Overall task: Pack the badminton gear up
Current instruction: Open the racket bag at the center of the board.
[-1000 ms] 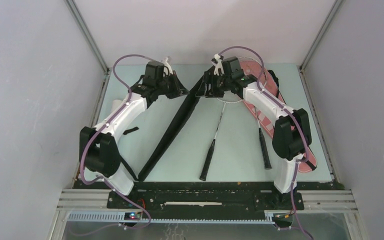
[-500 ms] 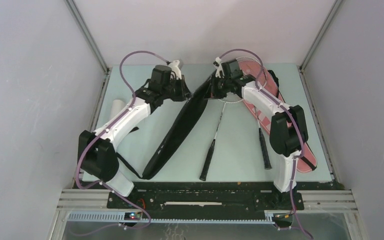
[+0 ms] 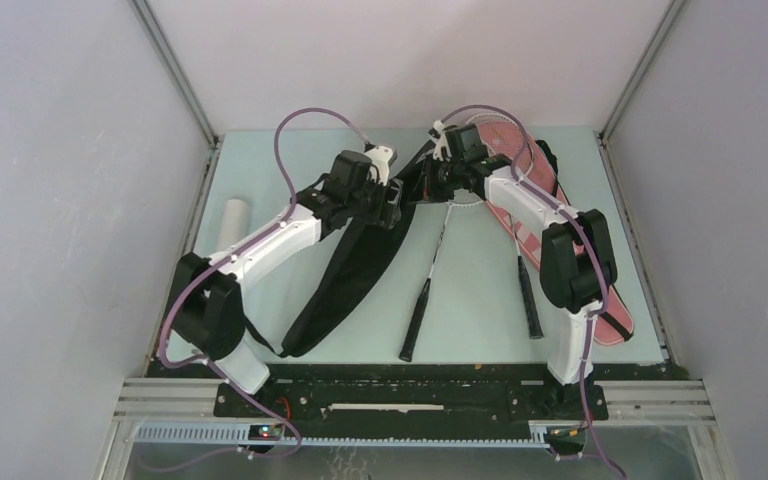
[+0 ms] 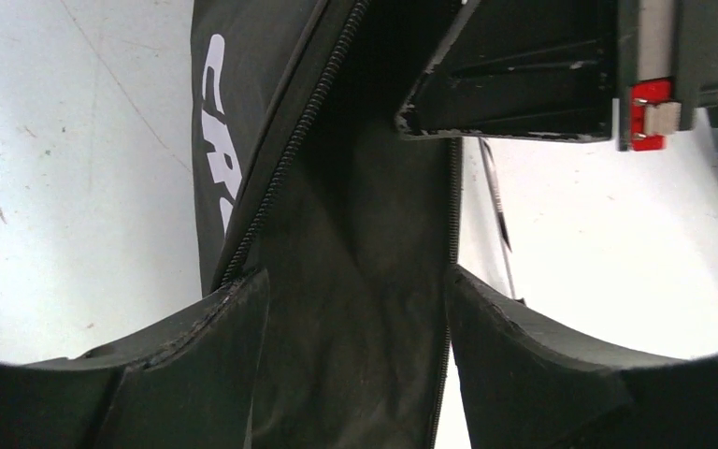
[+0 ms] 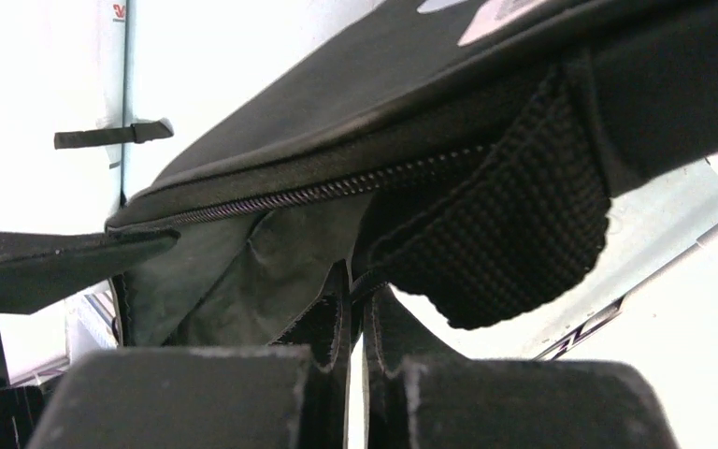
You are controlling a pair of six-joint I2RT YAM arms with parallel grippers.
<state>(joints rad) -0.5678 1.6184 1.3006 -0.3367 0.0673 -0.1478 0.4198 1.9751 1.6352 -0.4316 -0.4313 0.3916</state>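
Observation:
The black racket cover [image 3: 345, 275] runs diagonally from the table's front left toward the back centre, unzipped at its top end. My right gripper [image 3: 422, 185] is shut on that end's edge; in the right wrist view the fingertips [image 5: 357, 281] pinch the rim beside the zipper and a webbing loop [image 5: 514, 234]. My left gripper [image 3: 392, 205] hovers open just over the cover, whose dark lining [image 4: 365, 309] shows between the spread fingers [image 4: 357, 281]. Two rackets [image 3: 425, 290] [image 3: 528, 290] lie with their black handles toward me. The pink cover [image 3: 615, 325] lies under the right arm. A white tube [image 3: 232, 222] rests at the left.
The racket heads [image 3: 505, 135] lie at the back behind the right wrist. A thin black strap [image 3: 260, 262] trails beside the left arm. Grey walls close in the table on both sides and at the back.
My right gripper has shut on the cover's top edge. My left gripper has let go, opened and moved nearer over the cover, which now lies flatter.

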